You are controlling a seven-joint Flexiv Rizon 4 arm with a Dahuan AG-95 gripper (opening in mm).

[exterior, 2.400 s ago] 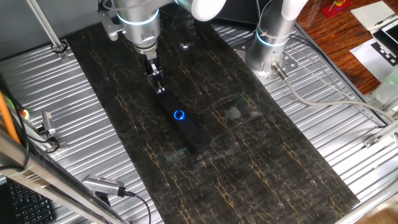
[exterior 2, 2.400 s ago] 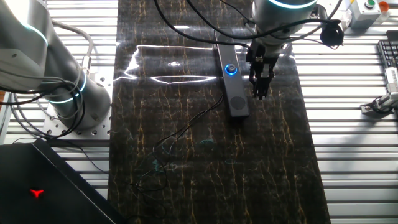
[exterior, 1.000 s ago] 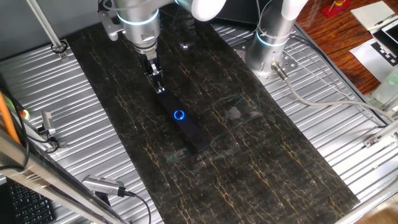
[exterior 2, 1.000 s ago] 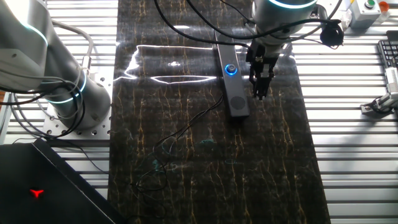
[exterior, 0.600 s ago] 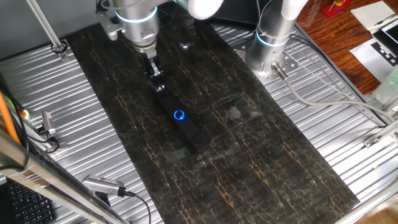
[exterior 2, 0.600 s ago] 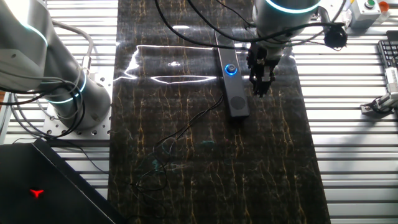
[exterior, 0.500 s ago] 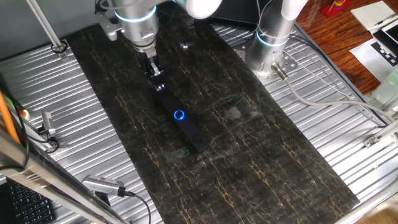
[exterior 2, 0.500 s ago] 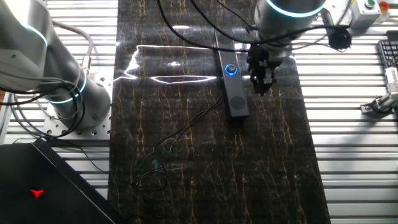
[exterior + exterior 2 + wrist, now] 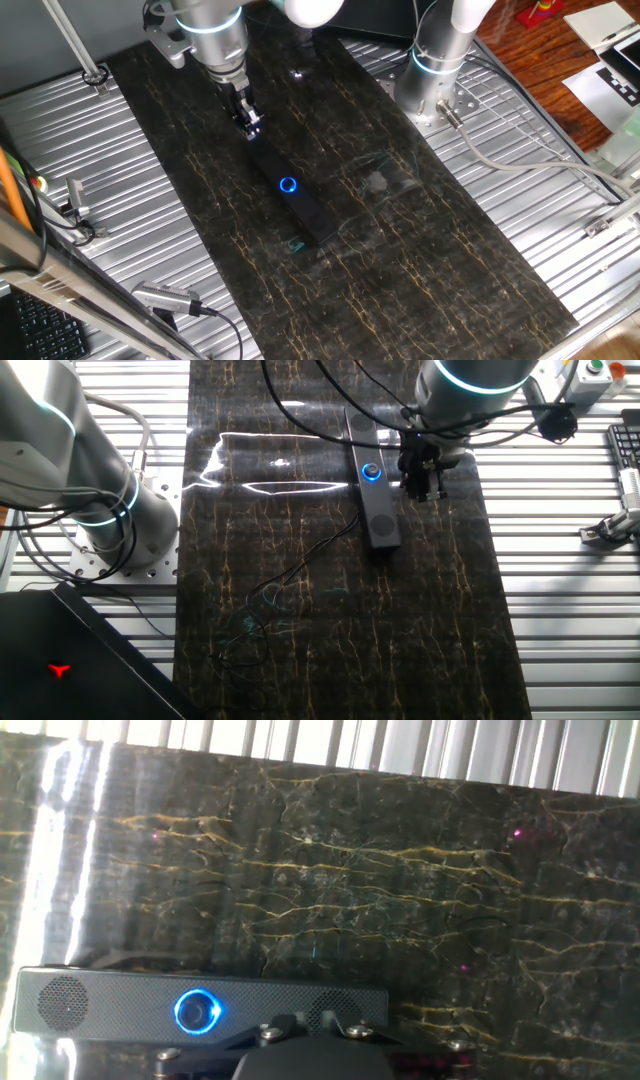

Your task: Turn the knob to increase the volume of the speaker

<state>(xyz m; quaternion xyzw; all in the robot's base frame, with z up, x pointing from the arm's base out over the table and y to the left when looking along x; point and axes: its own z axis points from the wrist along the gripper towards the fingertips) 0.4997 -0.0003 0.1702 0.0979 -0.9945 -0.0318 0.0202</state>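
Nearest in the hand view: speaker (image 9: 200, 1007) flat on the dark marbled worktop (image 9: 420, 900), knob (image 9: 196, 1011) glowing blue between its two grilles, lying low in frame. From the fixed views: tool (image 9: 421, 488) raised just beside the knob (image 9: 371, 472), off to one side of the speaker (image 9: 372, 490) and touching neither; fingers nearly together. Farther out: second arm's base (image 9: 437, 75) on the ribbed metal at the worktop's edge.

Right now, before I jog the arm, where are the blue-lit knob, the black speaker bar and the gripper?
Blue-lit round knob (image 9: 197, 1011), hand view, glowing centre.
Slim black speaker bar (image 9: 381, 528), the other fixed view, grille below dial.
Gripper (image 9: 252, 126), one fixed view, fingertips.
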